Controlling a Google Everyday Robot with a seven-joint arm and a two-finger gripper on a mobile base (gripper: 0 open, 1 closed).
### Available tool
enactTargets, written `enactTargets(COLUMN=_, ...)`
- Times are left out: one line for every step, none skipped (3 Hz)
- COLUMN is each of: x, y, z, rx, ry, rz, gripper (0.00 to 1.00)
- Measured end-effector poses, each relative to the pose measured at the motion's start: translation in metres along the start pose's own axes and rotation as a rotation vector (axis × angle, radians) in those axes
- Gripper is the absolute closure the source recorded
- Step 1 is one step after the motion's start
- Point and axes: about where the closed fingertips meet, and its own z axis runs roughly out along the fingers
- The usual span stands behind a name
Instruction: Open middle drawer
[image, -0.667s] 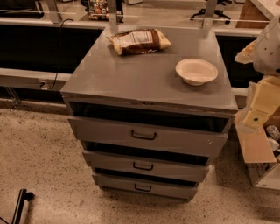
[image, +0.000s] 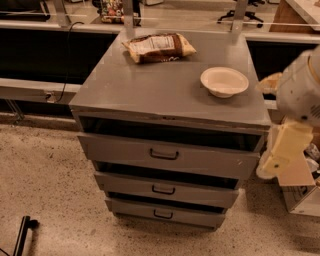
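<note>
A grey metal cabinet (image: 165, 90) has three stacked drawers. The middle drawer (image: 125, 184) has a low grey front with a small black bar handle (image: 163, 190). It sits a little further back than the taller top drawer (image: 115, 149), with a dark gap above it. The lowest drawer (image: 130, 209) is below it. My gripper (image: 274, 162) hangs on the cream and white arm (image: 300, 90) at the cabinet's right side, level with the top drawer and apart from every handle.
A snack bag (image: 159, 47) and a white bowl (image: 224, 81) lie on the cabinet top. Boxes (image: 300, 192) stand on the floor to the right. A black object (image: 22, 232) lies on the speckled floor at lower left. Dark benches run behind.
My arm has dropped lower and come slightly left, nearer the cabinet's right side. The drawers, bag and bowl have not moved.
</note>
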Motion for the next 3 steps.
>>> enactTargets(x=0.015, y=0.036, z=0.052, rx=-0.070, ry=-0.106, rz=0.075, gripper=0.00)
enactTargets(x=0.014, y=0.041, z=0.054, rx=-0.079, ry=-0.115, rz=0.086, gripper=0.00)
enactTargets(x=0.022, y=0.043, z=0.113, rx=-0.137, ry=-0.114, rz=0.074, gripper=0.00)
